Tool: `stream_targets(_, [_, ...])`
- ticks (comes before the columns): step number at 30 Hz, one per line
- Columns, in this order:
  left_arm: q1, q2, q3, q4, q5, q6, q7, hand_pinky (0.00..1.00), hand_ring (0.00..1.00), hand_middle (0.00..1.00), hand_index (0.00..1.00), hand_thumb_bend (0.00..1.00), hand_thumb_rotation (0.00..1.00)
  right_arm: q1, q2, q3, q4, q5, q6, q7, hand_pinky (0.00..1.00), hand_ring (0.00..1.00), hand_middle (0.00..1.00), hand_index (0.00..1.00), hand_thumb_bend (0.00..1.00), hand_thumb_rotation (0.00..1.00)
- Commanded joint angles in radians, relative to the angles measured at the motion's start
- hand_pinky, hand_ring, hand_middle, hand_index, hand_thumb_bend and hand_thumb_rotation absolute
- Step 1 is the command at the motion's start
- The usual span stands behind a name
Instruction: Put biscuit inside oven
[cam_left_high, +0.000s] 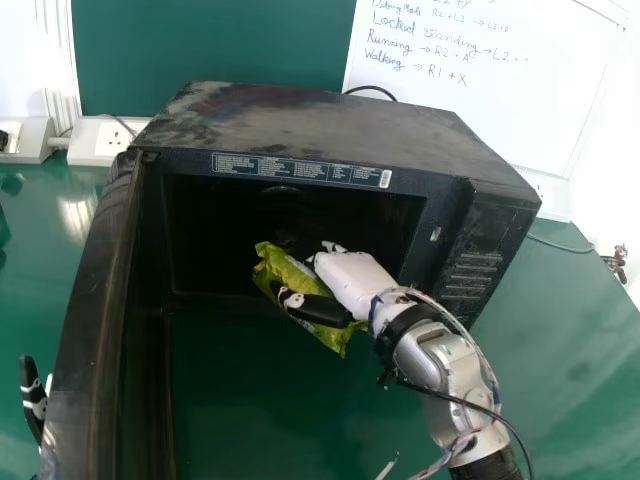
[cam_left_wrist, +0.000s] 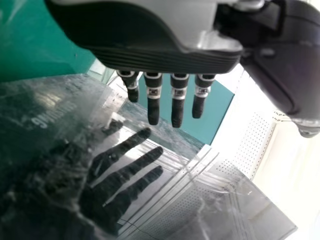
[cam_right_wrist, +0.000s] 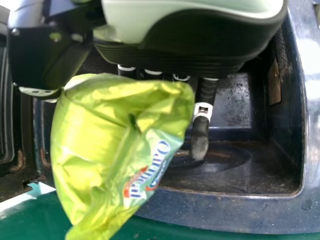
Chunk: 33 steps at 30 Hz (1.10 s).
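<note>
The biscuit packet (cam_left_high: 275, 262), yellow-green and crumpled, is at the centre of the head view, in front of the oven's dark opening. The right hand (cam_left_high: 350, 280) grips it, with the thumb (cam_left_high: 322, 309) lying across the near face and fingers on the far side. In the right wrist view, one finger (cam_right_wrist: 200, 142) extends beyond the packet's edge, nearly straight, while the others are partly hidden behind the packet.

Around this, the black oven (cam_left_high: 300, 120) fills the upper middle of the head view, its door (cam_left_high: 85, 330) swung open along the left side. The left hand (cam_left_high: 33, 400) is at the lower left edge, beside the door. Its fingers are straight and slightly spread in the left wrist view, mirrored in a glossy dark panel; they hold nothing.

The oven stands on the green table (cam_left_high: 570, 400). A white socket box (cam_left_high: 97, 140) is at the upper left, and a whiteboard (cam_left_high: 480, 110) with handwriting at the upper right.
</note>
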Motion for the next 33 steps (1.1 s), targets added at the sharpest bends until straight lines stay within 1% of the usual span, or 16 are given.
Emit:
stream_targets(1, [0.019, -0.050, -0.008, -0.018, 0.000, -0.005, 0.007, 0.82, 0.89, 0.90, 0.96, 0.95, 0.64, -0.037, 0.015, 0.009, 0.015, -0.003, 0.000, -0.024, 0.19, 0.27, 0.41, 0.49, 0.53, 0.00])
stream_targets(5, [0.027, -0.039, 0.005, -0.023, 0.006, -0.005, 0.014, 0.83, 0.89, 0.90, 0.96, 0.96, 0.65, -0.052, 0.027, 0.008, 0.047, 0.003, -0.002, -0.035, 0.19, 0.27, 0.40, 0.50, 0.53, 0.00])
stream_targets(10, [0.033, -0.018, 0.035, -0.023, 0.004, -0.003, 0.016, 0.82, 0.89, 0.90, 0.96, 0.97, 0.66, -0.069, 0.029, 0.011, 0.084, 0.006, -0.023, -0.060, 0.16, 0.24, 0.40, 0.49, 0.53, 0.00])
stream_targets(11, [0.036, -0.015, 0.040, -0.024, 0.004, -0.002, 0.016, 0.81, 0.89, 0.90, 0.95, 0.97, 0.66, -0.074, 0.030, 0.012, 0.093, 0.005, -0.023, -0.066, 0.17, 0.24, 0.40, 0.49, 0.53, 0.00])
stream_targets(14, [0.042, -0.009, 0.052, -0.022, 0.005, -0.002, 0.010, 0.83, 0.90, 0.91, 0.95, 0.97, 0.67, -0.094, 0.038, 0.015, 0.125, 0.003, -0.015, -0.073, 0.21, 0.28, 0.42, 0.49, 0.53, 0.00])
stream_targets(17, [0.047, -0.009, 0.059, -0.026, 0.007, 0.001, 0.009, 0.84, 0.90, 0.91, 0.94, 0.98, 0.67, -0.119, 0.051, 0.016, 0.162, 0.005, -0.006, -0.085, 0.23, 0.30, 0.42, 0.50, 0.53, 0.00])
stream_targets(21, [0.048, -0.010, 0.065, -0.023, 0.017, -0.005, 0.005, 0.85, 0.90, 0.91, 0.95, 0.97, 0.68, -0.147, 0.064, 0.022, 0.211, 0.004, -0.005, -0.107, 0.19, 0.26, 0.41, 0.50, 0.53, 0.00])
stream_targets(25, [0.048, -0.011, 0.067, -0.025, 0.021, -0.005, 0.006, 0.85, 0.90, 0.91, 0.95, 0.97, 0.69, -0.180, 0.076, 0.033, 0.273, 0.001, -0.004, -0.131, 0.18, 0.25, 0.41, 0.50, 0.53, 0.00])
stream_targets(29, [0.051, -0.013, 0.066, -0.029, 0.012, 0.000, 0.002, 0.85, 0.90, 0.91, 0.95, 0.97, 0.68, -0.222, 0.078, 0.051, 0.353, -0.002, -0.030, -0.162, 0.18, 0.26, 0.42, 0.50, 0.53, 0.00])
stream_targets(33, [0.054, -0.014, 0.067, -0.029, 0.018, -0.004, 0.002, 0.85, 0.90, 0.91, 0.95, 0.96, 0.68, -0.260, 0.088, 0.062, 0.425, 0.004, -0.037, -0.189, 0.19, 0.26, 0.43, 0.50, 0.53, 0.00])
